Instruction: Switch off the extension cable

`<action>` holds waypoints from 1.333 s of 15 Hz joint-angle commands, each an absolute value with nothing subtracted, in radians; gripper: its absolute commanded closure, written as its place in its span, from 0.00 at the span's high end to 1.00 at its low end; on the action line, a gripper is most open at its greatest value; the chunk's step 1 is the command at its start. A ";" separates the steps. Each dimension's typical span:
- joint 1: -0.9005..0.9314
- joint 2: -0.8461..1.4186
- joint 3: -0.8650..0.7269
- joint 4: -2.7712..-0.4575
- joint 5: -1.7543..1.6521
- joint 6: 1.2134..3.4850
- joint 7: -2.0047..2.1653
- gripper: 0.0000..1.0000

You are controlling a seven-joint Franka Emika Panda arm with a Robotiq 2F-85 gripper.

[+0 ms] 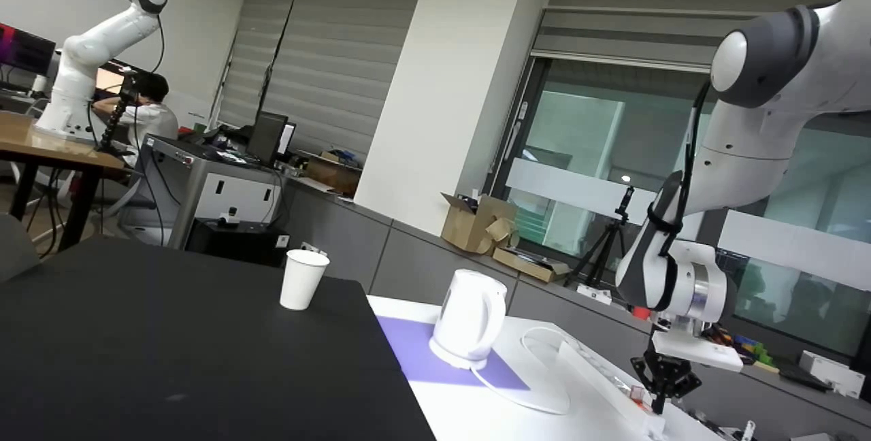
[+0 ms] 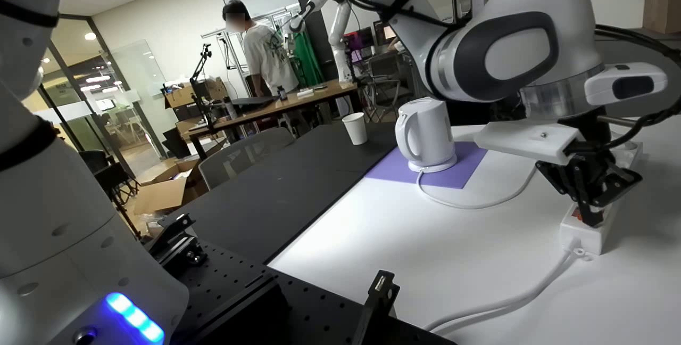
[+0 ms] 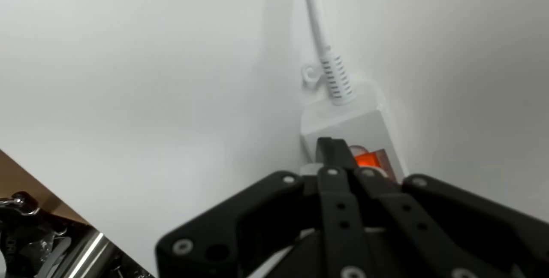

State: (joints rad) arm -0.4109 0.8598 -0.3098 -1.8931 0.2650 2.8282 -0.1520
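The extension cable is a long white power strip on the white table, seen in both exterior views [image 1: 602,383] [image 2: 581,238]. Its cord end shows in the wrist view [image 3: 358,125]. A lit orange-red switch [image 3: 372,160] sits near that end, partly hidden behind my fingers. My black gripper points down at the strip's cord end, in both exterior views [image 1: 658,408] [image 2: 591,220]. In the wrist view the gripper [image 3: 336,145] is shut with its fingertips together and nothing between them. The tips are over the switch end, beside the orange part; I cannot tell if they touch it.
A white jug [image 2: 428,132] stands on a purple mat [image 2: 468,174], its cord curving toward the strip. A white paper cup [image 2: 355,129] stands on the black table [image 2: 276,196]. The strip's own cord [image 2: 500,302] runs across the white table. Cluttered items [image 3: 55,243] lie past the table edge.
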 commanded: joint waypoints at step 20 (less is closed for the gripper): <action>-0.530 0.908 -0.183 -1.732 0.216 2.659 -0.151 0.00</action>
State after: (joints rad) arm -0.5013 0.8982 -0.2193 -1.7509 0.2321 2.6734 -0.1537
